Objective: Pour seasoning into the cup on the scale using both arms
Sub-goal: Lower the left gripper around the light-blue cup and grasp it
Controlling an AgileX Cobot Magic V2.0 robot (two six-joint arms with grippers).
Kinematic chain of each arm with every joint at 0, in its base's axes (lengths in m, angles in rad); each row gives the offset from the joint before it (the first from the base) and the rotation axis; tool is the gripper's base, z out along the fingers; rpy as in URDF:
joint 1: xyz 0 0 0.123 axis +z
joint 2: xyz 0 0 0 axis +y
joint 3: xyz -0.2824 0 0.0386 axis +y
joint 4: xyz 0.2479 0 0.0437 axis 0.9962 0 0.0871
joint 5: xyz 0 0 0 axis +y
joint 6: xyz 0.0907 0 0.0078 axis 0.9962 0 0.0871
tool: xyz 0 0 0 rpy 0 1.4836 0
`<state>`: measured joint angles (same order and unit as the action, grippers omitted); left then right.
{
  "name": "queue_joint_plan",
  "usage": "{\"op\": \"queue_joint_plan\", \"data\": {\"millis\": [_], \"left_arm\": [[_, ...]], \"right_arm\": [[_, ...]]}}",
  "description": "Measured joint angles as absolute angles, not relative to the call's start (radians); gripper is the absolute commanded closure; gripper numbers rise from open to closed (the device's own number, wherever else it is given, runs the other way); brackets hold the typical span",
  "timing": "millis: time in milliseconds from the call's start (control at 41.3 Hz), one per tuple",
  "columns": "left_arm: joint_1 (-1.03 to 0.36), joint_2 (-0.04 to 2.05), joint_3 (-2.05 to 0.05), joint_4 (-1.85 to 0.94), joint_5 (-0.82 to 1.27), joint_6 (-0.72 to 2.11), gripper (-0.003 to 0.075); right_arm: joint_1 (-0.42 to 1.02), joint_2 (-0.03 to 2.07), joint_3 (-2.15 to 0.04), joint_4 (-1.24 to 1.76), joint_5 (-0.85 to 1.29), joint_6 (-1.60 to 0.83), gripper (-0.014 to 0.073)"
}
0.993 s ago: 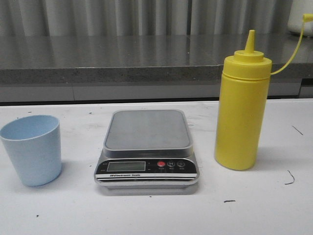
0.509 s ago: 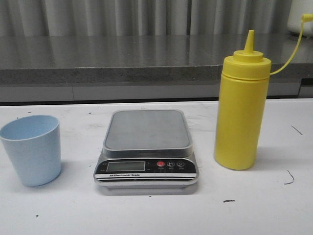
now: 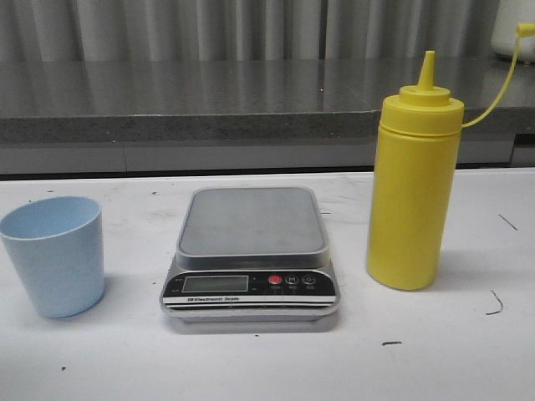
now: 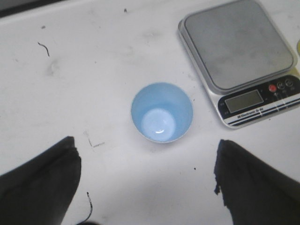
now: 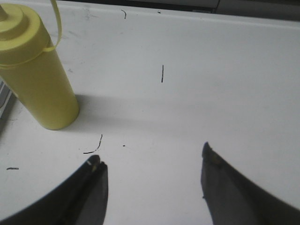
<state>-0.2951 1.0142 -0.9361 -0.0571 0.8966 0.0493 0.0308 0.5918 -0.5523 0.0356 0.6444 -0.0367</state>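
Note:
The light blue cup (image 3: pixel 55 255) stands upright on the white table at the left, beside the scale and not on it. It shows empty in the left wrist view (image 4: pixel 161 112). The silver-grey scale (image 3: pixel 251 251) sits in the middle with a bare platform; it also shows in the left wrist view (image 4: pixel 243 56). The yellow seasoning bottle (image 3: pixel 412 188) stands upright at the right, cap strap hanging free; it also shows in the right wrist view (image 5: pixel 40 79). My left gripper (image 4: pixel 145 152) is open above the table near the cup. My right gripper (image 5: pixel 152 157) is open, off to the side of the bottle. Neither shows in the front view.
A grey stone ledge (image 3: pixel 209 104) runs along the back of the table, with a white object (image 3: pixel 514 29) at its far right. Small dark marks dot the white table (image 3: pixel 451 351).

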Motion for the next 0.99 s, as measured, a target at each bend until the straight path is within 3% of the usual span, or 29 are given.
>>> {"op": "queue_joint_plan", "data": {"millis": [484, 921, 993], "left_arm": [[-0.295, 1.462, -1.079, -0.038, 0.922, 0.051, 0.0154], [-0.295, 1.679, -1.159, -0.010, 0.854, 0.051, 0.0157], [-0.295, 1.698, -1.161, -0.008, 0.847, 0.051, 0.0186]], "right_arm": [[0.031, 0.592, -0.552, 0.036, 0.644, -0.037, 0.0134], [0.031, 0.592, -0.552, 0.036, 0.645, -0.037, 0.0134], [0.031, 0.592, -0.552, 0.036, 0.645, -0.037, 0.0134]]}}
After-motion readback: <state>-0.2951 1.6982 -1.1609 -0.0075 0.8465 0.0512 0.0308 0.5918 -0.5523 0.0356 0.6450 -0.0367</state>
